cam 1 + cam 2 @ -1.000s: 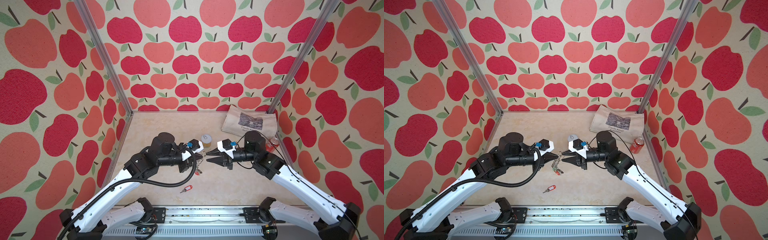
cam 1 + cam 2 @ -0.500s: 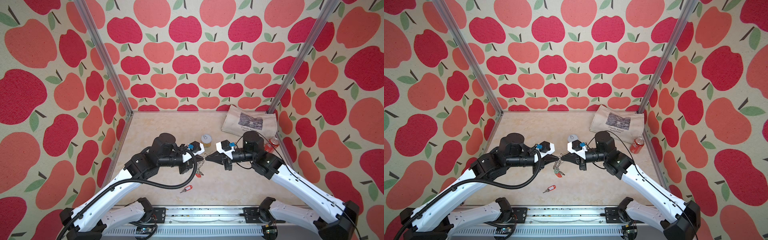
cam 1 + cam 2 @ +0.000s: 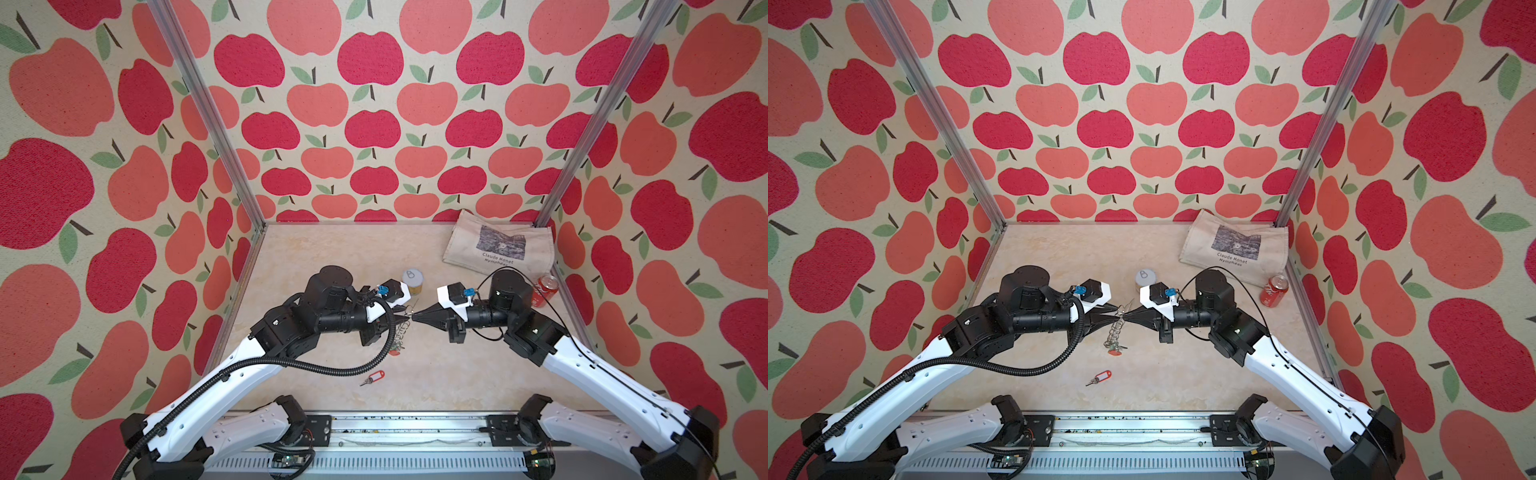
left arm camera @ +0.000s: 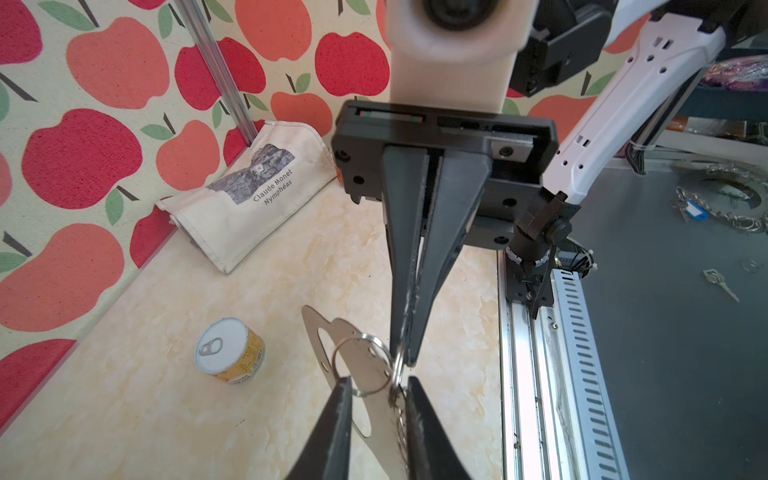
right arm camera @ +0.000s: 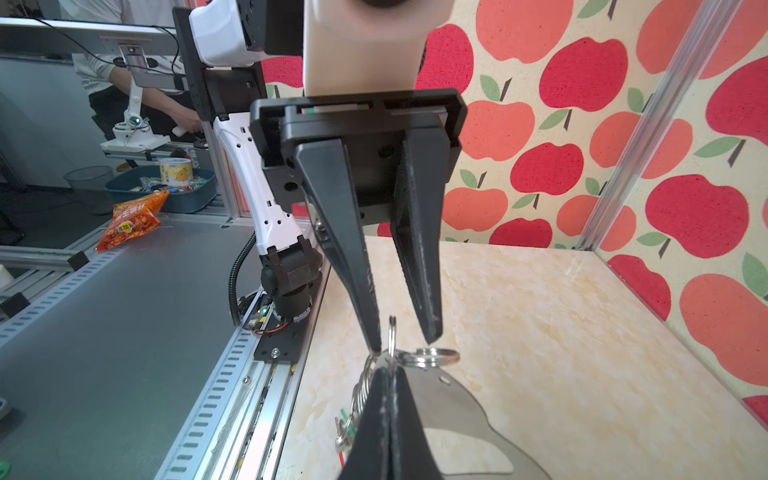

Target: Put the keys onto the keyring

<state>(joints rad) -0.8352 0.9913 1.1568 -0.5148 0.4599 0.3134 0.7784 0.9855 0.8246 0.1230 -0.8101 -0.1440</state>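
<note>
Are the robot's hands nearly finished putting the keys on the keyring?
Partly. Done: a bunch of keys already dangles from the keyring. In hand: the right hand pinches the keyring and holds it up, and the left hand is open around one of its rings. Left: a loose red key lies on the table, not yet picked up or hooked on.

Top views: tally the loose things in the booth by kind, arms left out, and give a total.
Cans: 2 (yellow tin, red soda can)
Tote bag: 1
Keyring: 1
Loose red-tagged key: 1
Total: 5. Keys hung on the keyring are too bunched to count.
</note>
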